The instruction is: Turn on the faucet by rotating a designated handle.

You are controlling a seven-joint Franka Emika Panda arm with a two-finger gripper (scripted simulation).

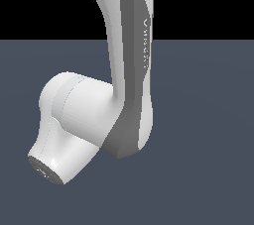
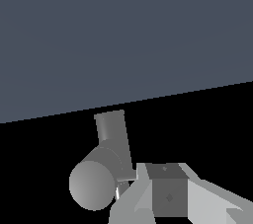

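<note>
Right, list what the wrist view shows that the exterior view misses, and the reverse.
Only the wrist view shows the grey faucet parts, a thick cylinder with a narrower stub, close beside the gripper; whether the gripper is touching or gripping them cannot be told. Only the exterior view shows the white robot arm, which fills the frame. Both share the flat dark blue-grey floor and black background.

Arm blocks the fingers in the exterior view (floor open).
</note>
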